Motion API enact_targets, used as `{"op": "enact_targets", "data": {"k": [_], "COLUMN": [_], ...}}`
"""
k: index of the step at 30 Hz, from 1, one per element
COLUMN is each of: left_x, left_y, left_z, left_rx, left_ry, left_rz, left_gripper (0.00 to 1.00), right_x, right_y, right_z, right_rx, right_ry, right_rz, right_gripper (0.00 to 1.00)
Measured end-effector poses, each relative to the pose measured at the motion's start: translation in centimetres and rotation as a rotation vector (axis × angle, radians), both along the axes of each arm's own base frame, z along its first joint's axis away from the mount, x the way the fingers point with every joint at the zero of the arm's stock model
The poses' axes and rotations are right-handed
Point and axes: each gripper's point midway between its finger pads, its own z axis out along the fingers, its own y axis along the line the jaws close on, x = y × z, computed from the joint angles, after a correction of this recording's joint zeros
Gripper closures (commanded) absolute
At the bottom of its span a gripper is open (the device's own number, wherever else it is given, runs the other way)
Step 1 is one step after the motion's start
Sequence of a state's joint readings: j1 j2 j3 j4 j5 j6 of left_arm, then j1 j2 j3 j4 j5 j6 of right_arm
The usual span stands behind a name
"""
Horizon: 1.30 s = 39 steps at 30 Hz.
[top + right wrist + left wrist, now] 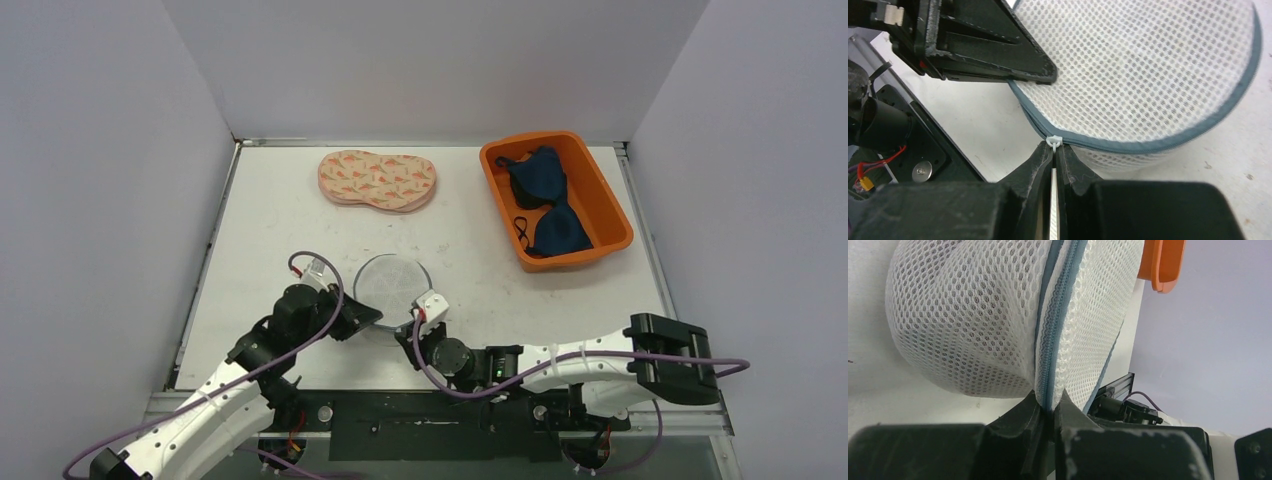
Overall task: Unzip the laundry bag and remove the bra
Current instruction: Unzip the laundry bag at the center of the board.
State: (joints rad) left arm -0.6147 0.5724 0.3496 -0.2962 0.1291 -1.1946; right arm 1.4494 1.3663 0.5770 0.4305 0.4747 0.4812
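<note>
The laundry bag (392, 280) is a round white mesh pouch with a grey-blue zipper, lying near the table's front middle. My left gripper (372, 316) is at its near-left rim. In the left wrist view that gripper (1050, 407) is shut on the bag's (973, 325) zipper seam (1049, 355), which stands up between the jaws. My right gripper (1054, 150) is shut on the small white zipper pull (1054, 141) at the bag's (1148, 75) near edge. The zipper looks closed. No bra shows through the mesh.
An orange bin (610, 200) at the back right holds dark blue bras (545, 195); its corner (1163, 265) shows in the left wrist view. A pink patterned padded piece (378, 180) lies at the back middle. Grey walls enclose the table on three sides.
</note>
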Motion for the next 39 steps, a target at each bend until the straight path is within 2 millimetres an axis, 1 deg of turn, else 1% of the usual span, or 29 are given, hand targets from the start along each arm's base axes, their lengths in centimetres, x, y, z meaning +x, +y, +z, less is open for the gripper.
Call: {"op": "enact_targets", "data": {"k": [3, 8, 13, 16, 18, 19, 20, 23, 24, 26, 28, 29, 30, 31, 34, 37, 39], "left_x": [0.1, 0.1, -0.1, 0.4, 0.9, 1.1, 1.3, 2.1, 2.4, 3.2, 3.7, 4.0, 4.2, 4.2, 3.6, 2.4, 1.5], "left_y": [-0.3, -1.4, -3.7, -5.2, -6.3, -6.7, -7.0, -7.8, -7.8, -7.7, -7.2, -6.7, -6.2, -5.7, -3.8, -2.0, -1.1], "left_z": [0.2, 1.0, 2.3, 3.3, 3.8, 3.9, 3.8, 2.9, 2.5, 1.8, 1.3, 1.1, 1.0, 1.0, 1.9, 3.6, 4.1], "left_rx": [-0.002, -0.025, -0.046, -0.054, -0.066, -0.070, -0.072, -0.061, -0.052, -0.032, -0.001, 0.028, 0.052, 0.073, 0.117, 0.112, 0.095], "left_ry": [-0.009, -0.038, -0.060, -0.078, -0.095, -0.104, -0.107, -0.116, -0.115, -0.108, -0.098, -0.089, -0.084, -0.082, -0.093, -0.135, -0.147], "left_rz": [-0.016, -0.083, -0.222, -0.305, -0.352, -0.371, -0.386, -0.411, -0.411, -0.397, -0.367, -0.342, -0.320, -0.300, -0.236, -0.177, -0.147], "left_gripper": [1.00, 1.00, 1.00, 1.00, 0.99, 0.95, 0.89, 0.45, 0.34, 0.20, 0.09, 0.06, 0.00, 0.03, 0.04, 0.04, 0.04], "right_x": [0.3, 0.5, -0.5, -1.5, -1.8, -1.8, -1.8, -1.6, -1.7, -1.8, -1.8, -1.8, -1.8, -1.7, -1.3, -0.8, -0.5], "right_y": [-1.4, -4.1, -6.3, -6.7, -6.9, -7.0, -7.1, -7.1, -7.0, -6.6, -6.1, -5.7, -5.4, -5.1, -4.1, -3.2, -2.5], "right_z": [0.2, 0.8, 2.1, 2.7, 2.7, 2.5, 2.3, 1.1, 0.7, -0.1, -0.6, -0.8, -1.0, -1.1, -1.3, -1.1, -0.8], "right_rx": [-0.001, 0.001, 0.032, 0.036, 0.024, 0.013, 0.000, -0.045, -0.056, -0.073, -0.086, -0.088, -0.089, -0.087, -0.080, -0.067, -0.058], "right_ry": [-0.005, -0.021, -0.039, -0.056, -0.069, -0.076, -0.082, -0.092, -0.093, -0.093, -0.091, -0.088, -0.084, -0.080, -0.064, -0.054, -0.050], "right_rz": [-0.038, -0.085, -0.096, -0.087, -0.091, -0.096, -0.103, -0.115, -0.112, -0.108, -0.103, -0.101, -0.098, -0.096, -0.090, -0.082, -0.072], "right_gripper": [0.95, 0.95, 0.95, 0.95, 0.95, 0.95, 0.95, 0.95, 0.95, 0.95, 0.95, 0.95, 0.95, 0.95, 0.95, 0.95, 0.95]}}
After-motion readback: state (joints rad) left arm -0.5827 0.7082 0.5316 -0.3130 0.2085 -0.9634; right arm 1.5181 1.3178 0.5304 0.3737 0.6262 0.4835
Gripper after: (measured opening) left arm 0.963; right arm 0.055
